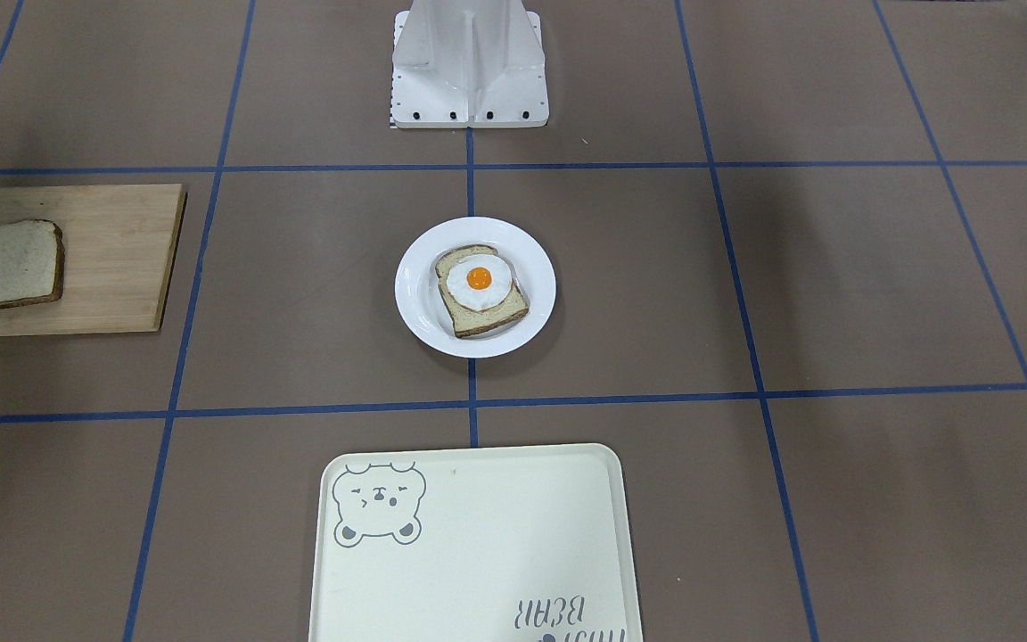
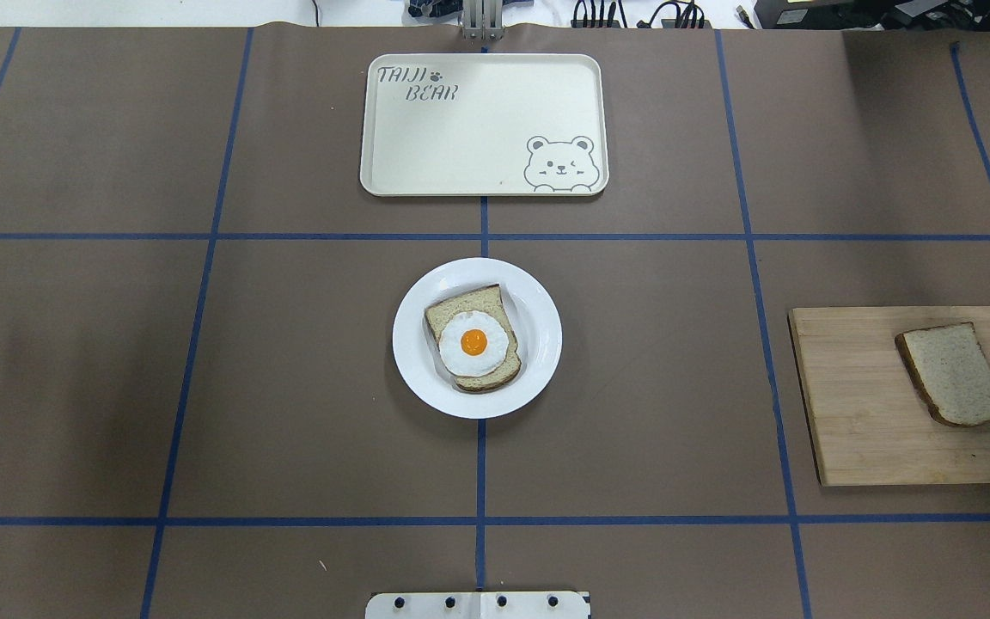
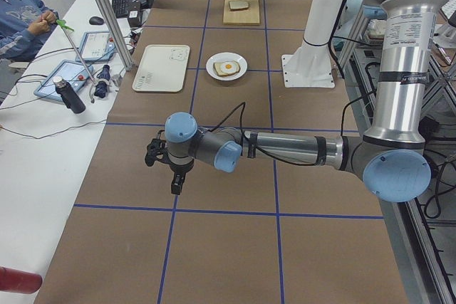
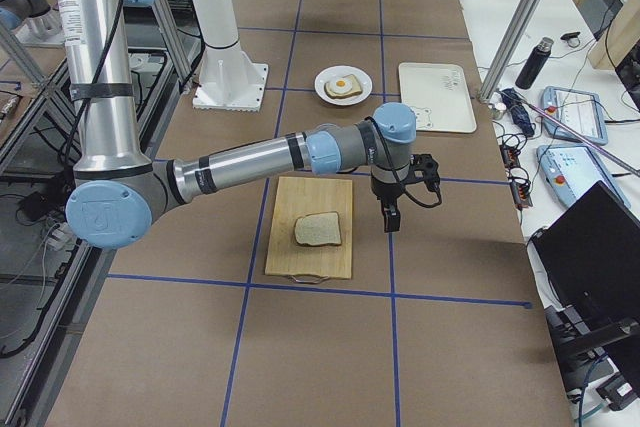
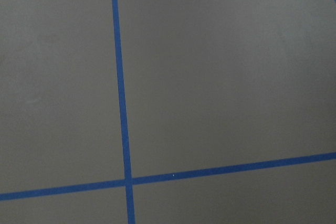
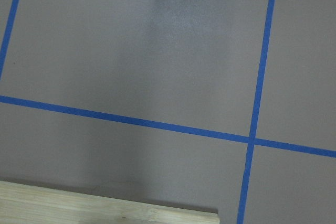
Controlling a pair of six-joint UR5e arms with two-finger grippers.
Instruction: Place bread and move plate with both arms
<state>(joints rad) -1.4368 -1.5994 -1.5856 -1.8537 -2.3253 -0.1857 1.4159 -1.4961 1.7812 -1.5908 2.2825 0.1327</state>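
The plain bread slice (image 2: 950,374) lies on a wooden cutting board (image 2: 856,413) on the table's right side; it also shows in the front view (image 1: 19,265) and the exterior right view (image 4: 318,229). The white plate (image 2: 538,344) sits at the table's centre with an egg-topped slice (image 2: 473,340) on it. My right gripper (image 4: 389,219) hangs above the table just beyond the board's far edge, beside the bread. My left gripper (image 3: 176,184) hangs above bare table far to the plate's left. Both point down; both are open.
A cream bear tray (image 2: 482,125) lies beyond the plate toward the operators' side. The white robot base (image 1: 469,71) stands behind the plate. Blue tape lines cross the brown table. The board's corner (image 6: 105,208) shows in the right wrist view.
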